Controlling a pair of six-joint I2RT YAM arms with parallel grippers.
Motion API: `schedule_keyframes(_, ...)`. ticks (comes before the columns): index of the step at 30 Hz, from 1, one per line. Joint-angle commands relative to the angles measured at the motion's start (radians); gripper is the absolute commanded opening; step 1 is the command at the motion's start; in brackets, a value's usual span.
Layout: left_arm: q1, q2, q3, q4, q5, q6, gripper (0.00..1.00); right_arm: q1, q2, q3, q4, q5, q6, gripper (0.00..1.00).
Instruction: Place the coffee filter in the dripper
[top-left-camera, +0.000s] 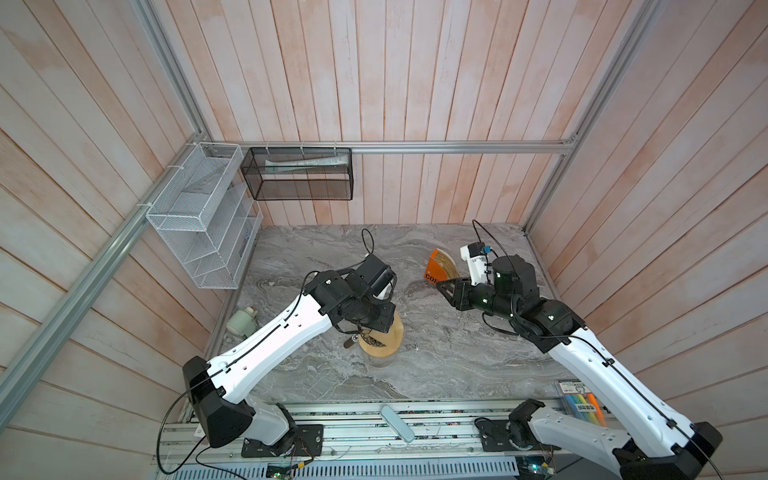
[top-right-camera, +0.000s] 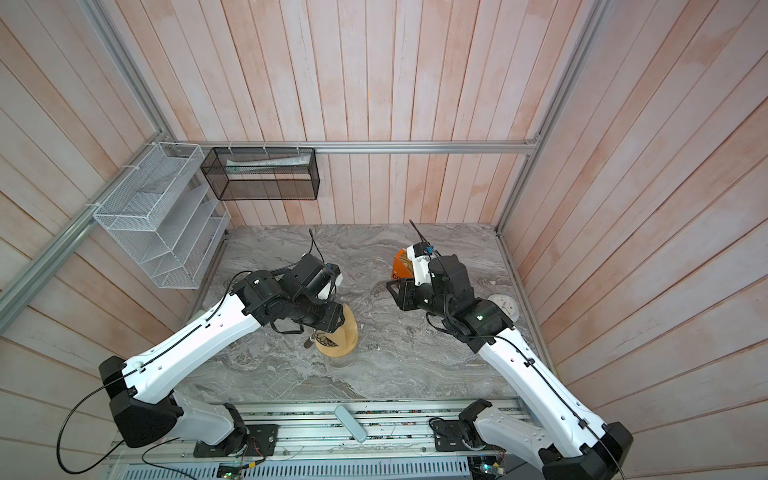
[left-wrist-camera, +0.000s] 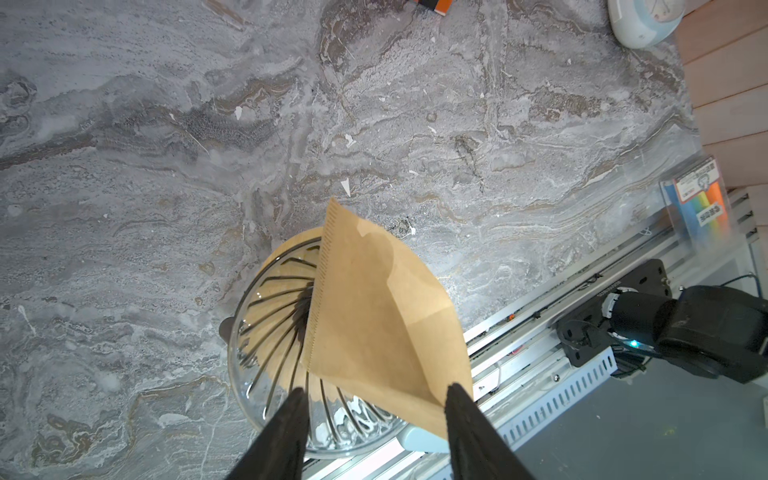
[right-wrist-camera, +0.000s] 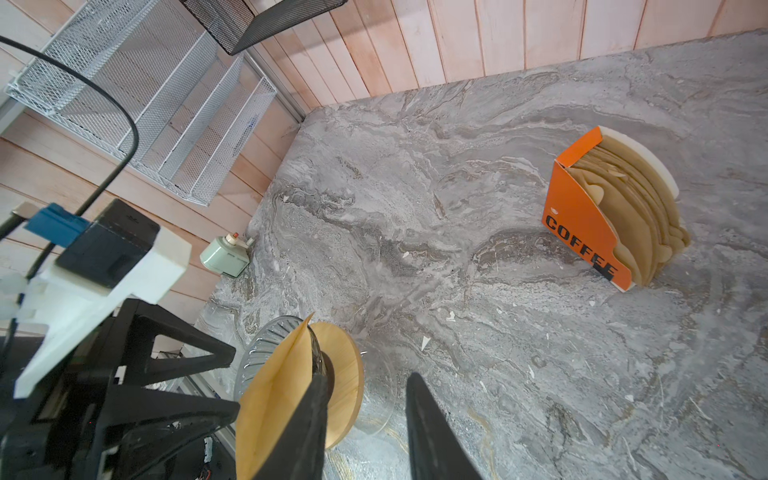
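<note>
and having let go of the coffee filter (left-wrist-camera: 374, 311) with the left hand (left-wrist-camera: 377, 386), fingers roughly half spread, the black tips just short of the puffed-open paper cone. tilted at the dripper (left-wrist-camera: 270, 332), covering about half of its mouth, seamed edge running across the ribbed funnel, not yet seated fully inside; impossible to say whether touching the rim. from the right wrist view, standing on edge at the smoky funnel, top corner poking up past the rim. dripper itself parked on the pale wooden ring (right-wrist-camera: 347, 374), with a clear glass vessel (right-wrist-camera: 376, 415) just beneath, left of the middle of the marble bench (right-wrist-camera: 457, 208) in both top views and mostly hidden there under the left arm. now over to the right hand (right-wrist-camera: 368, 378): partly open, bare bench showing between the two fingers, gripping nothing, hovering near the orange stand (top-left-camera: 432, 268) in both top views. lettered coffee, that stand, upright toward the back of the bench, packed with spare tan filters (right-wrist-camera: 636, 208), and well apart from the dripper.
</note>
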Motion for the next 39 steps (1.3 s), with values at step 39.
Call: schedule_keyframes(39, 0.006, -0.103, -0.110, 0.035, -0.066, -0.053, 0.55, 0.208, 0.129, 0.074, -0.070, -0.003, -0.059, 0.32)
